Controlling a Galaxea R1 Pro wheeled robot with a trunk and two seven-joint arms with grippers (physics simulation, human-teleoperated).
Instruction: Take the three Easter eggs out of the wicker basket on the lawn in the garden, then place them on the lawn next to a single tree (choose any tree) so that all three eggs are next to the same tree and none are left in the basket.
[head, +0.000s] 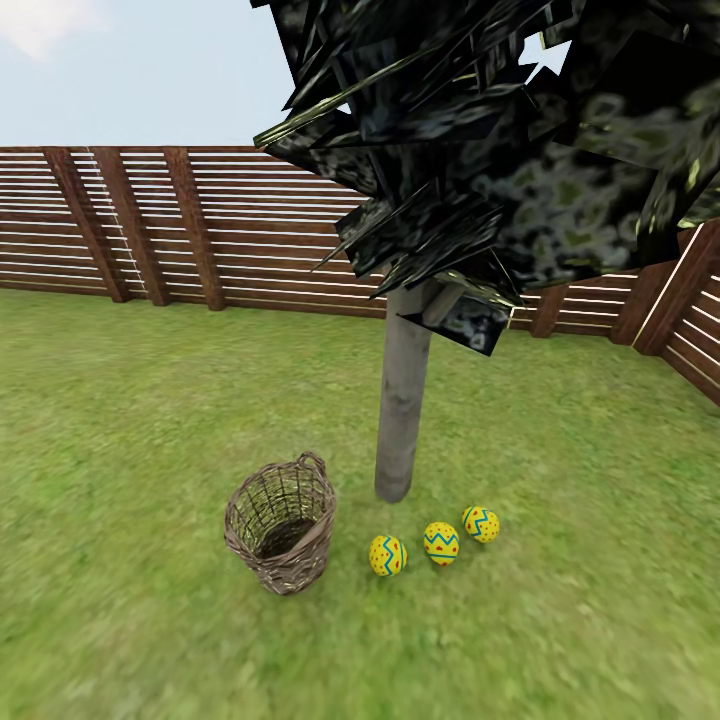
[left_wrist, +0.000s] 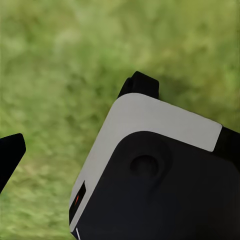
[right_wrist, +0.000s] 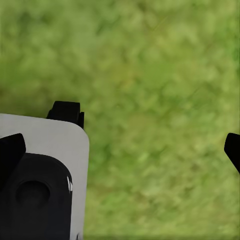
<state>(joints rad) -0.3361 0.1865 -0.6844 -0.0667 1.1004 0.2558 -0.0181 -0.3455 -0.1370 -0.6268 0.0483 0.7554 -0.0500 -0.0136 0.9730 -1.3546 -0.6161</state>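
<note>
Three yellow Easter eggs with blue zigzags lie in a row on the lawn (head: 150, 400) by the foot of the tree (head: 402, 400): one (head: 387, 555) nearest the basket, one (head: 441, 543) in the middle, one (head: 481, 523) farthest. The wicker basket (head: 300, 565) stands upright left of them, and its inside looks empty. In the wrist views both grippers hang over bare grass. My right gripper (right_wrist: 121, 152) is open with nothing between its fingers. My left gripper (left_wrist: 120, 150) looks open, one fingertip (left_wrist: 10, 155) showing beside the robot's white and black body (left_wrist: 160, 175).
A brown slatted fence (head: 250, 230) closes the lawn at the back and at the right (head: 690, 320). Dark foliage (head: 500, 150) hangs low over the trunk. Open grass spreads left of and in front of the basket.
</note>
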